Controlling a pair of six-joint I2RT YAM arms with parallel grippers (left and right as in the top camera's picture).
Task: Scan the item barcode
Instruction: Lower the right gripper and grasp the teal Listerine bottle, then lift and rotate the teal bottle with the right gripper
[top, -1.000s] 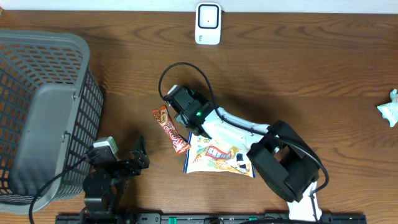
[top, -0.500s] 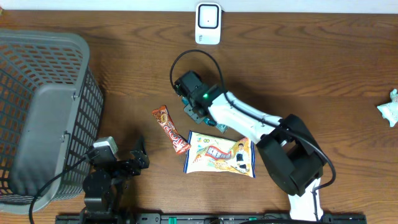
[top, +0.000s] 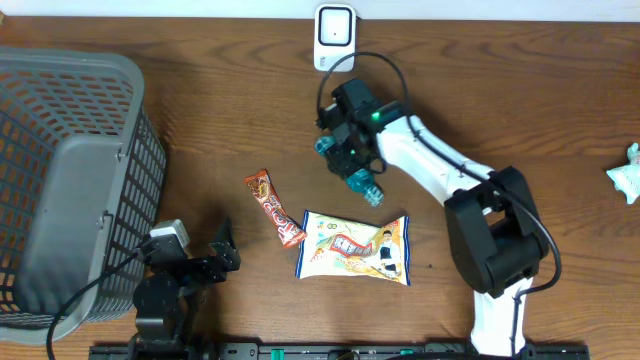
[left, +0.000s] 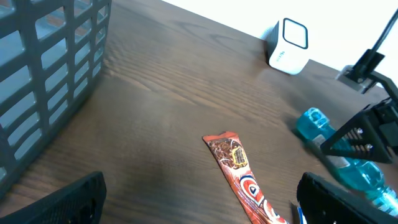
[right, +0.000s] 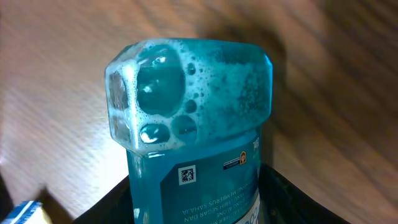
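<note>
right gripper (top: 351, 157): jaws clamp blue bottle (top: 365, 186), upper centre, below scanner (top: 334, 38) | left gripper (top: 226, 250): jaws wide, empty, lower left

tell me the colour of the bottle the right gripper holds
Translucent teal-blue bottle, foamy inside; shows best in the right wrist view.

I see teal, foamy bottle (top: 364, 185), white scanner (top: 334, 38), grey mesh basket (top: 150, 150), red-orange snack bar (top: 275, 208), brown wood-grain surface (top: 520, 110).

One bottle (top: 357, 172), one candy bar (top: 275, 209), one pouch (top: 354, 248), one basket (top: 70, 62), one scanner (top: 334, 38)
</note>
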